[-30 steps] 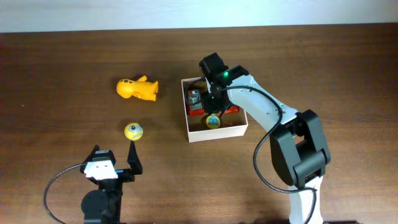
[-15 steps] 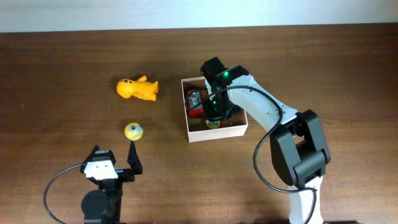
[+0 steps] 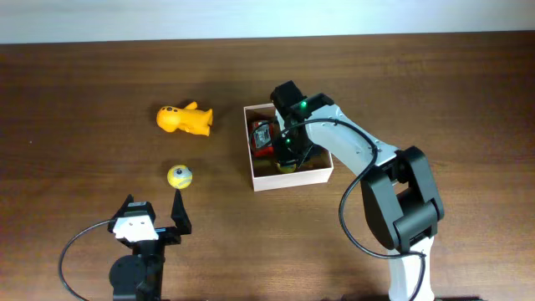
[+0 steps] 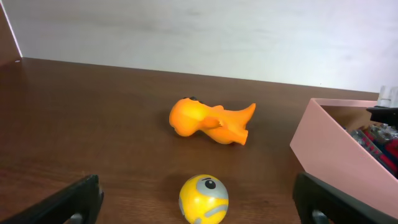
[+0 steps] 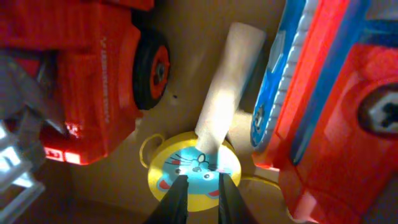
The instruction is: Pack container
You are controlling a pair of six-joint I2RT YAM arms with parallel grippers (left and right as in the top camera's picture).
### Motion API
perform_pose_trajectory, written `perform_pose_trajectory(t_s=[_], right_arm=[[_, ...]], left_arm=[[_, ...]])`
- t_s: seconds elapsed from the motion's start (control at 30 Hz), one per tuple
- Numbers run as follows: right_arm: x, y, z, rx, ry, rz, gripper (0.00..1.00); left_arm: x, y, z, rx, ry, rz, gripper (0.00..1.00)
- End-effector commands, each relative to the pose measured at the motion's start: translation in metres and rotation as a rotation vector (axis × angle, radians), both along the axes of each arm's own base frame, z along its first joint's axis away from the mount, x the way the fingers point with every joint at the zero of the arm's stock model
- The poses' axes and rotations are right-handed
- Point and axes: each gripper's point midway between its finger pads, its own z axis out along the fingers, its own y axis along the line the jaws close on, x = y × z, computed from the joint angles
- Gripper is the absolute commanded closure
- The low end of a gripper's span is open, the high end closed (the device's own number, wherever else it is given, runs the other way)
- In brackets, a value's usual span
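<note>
The brown wooden table (image 3: 84, 84) carried every item. The right arm (image 3: 359, 155) reached from the near right edge toward the table centre and ended inside the container.

The container (image 3: 292, 178), a square open-topped box with white walls and a tan cardboard floor, sat just right of the table centre. In the left wrist view its near wall (image 4: 336, 155) occupied the right side of the frame.

The left gripper (image 3: 154, 213) was positioned at the near left of the table, well apart from the container. Its jaws were spread wide and held nothing.

An orange-yellow figure toy (image 3: 185, 119) lay on its side to the left of the container, apart from it.

Inside the container, a red toy truck (image 5: 81, 68) lay on the left in the right wrist view and a red-and-blue toy (image 5: 336, 93) on the right. A pale cardboard tube (image 5: 227, 87) lay on the floor between them.

The right gripper (image 5: 202, 186) was lowered into the container between these toys. Its fingers (image 5: 179, 193) were pressed almost together, with only a narrow slit between the tips.

A yellow ball (image 3: 180, 176) with a grey face patch rested on the table between the figure toy and the left gripper.

A small yellow disc (image 5: 194, 165) bearing a blue cartoon face lay on the container floor, directly behind the right fingertips. Whether the tips pinched the disc could not be determined.
</note>
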Motion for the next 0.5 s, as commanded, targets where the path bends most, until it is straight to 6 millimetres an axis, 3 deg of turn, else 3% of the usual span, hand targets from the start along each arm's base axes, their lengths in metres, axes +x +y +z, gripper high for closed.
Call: perform_pose_trajectory(t_s=[0.0,0.47], right_arm=[[0.002,-0.004,0.0,-0.009,-0.008,-0.008,0.87],[0.016,-0.008,-0.003,-0.04,-0.075,-0.016,0.86]], left_arm=[[0.0,-0.001,-0.002,-0.003,0.001,-0.006,0.01],[0.0,-0.001,-0.002,-0.003,0.001,-0.006,0.01]])
